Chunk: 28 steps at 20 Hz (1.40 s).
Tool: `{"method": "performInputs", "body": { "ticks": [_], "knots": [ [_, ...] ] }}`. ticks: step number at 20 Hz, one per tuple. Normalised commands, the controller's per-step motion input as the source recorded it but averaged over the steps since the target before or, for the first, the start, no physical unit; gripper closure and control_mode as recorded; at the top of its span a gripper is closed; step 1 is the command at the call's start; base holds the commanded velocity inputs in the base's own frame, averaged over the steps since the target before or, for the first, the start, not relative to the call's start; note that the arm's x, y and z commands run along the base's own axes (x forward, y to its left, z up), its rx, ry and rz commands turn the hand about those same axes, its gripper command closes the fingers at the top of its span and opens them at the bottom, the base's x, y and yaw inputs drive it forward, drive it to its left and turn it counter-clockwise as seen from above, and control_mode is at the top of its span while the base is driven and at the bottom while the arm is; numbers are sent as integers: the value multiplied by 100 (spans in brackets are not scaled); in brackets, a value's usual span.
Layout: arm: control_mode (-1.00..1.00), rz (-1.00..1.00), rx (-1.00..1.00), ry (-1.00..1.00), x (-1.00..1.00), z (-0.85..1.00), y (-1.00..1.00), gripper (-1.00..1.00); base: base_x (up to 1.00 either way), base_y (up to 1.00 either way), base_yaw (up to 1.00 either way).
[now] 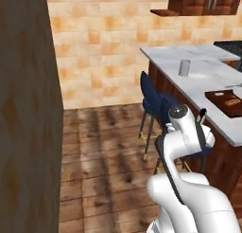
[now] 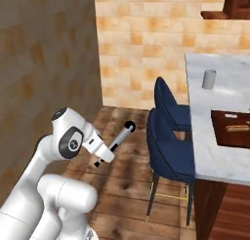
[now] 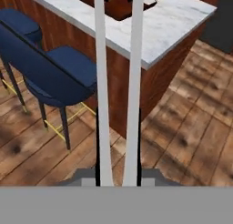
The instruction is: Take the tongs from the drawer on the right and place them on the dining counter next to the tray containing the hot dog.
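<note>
Clamped between the two dark fingers of the gripper (image 3: 117, 166) are the pale grey metal tongs (image 3: 117, 82), whose two long flat arms run up the hand view to black tips at its top edge. In the right base view the same tongs (image 2: 119, 139) are seen as a slim light rod with a dark rounded end, held out from the white arm above the brown wooden plank floor (image 2: 122, 205), pointing toward the stools and well short of the island.

The long dining counter with its white-grey marbled stone top and reddish-brown wood panel base (image 1: 198, 71) is seen at the right of both base views. On its top lies the dark brown rectangular tray with a low raised rim (image 2: 232, 141), and inside it the small tan-bunned hot dog (image 2: 238, 129) can be made out. A small grey cylindrical cup (image 1: 184, 67) stands on the stone farther along, well apart from the tray.

Two dark blue upholstered stools with thin dark legs (image 2: 168, 141) are drawn up against the near side of the counter, between the arm and the tray. In the hand view the tong tips overlap the edge of the tray (image 3: 119, 9) at the top of the picture, with a corner of the counter beneath them.
</note>
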Motion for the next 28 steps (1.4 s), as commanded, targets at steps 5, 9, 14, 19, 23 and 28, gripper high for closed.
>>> {"method": "performInputs", "body": {
  "ticks": [5,9,14,19,23,28],
  "knots": [
    [100,0,0,0,0,0,0,100,86,80,-70],
    [100,0,0,0,0,0,0,100,58,47,-76],
    [100,0,0,0,0,0,0,100,35,9,-81],
    [100,0,0,0,0,0,0,100,5,9,-71],
    [100,0,0,0,0,0,0,100,57,43,-67],
    [100,0,0,0,0,0,0,100,44,42,-57]
  ]
}}
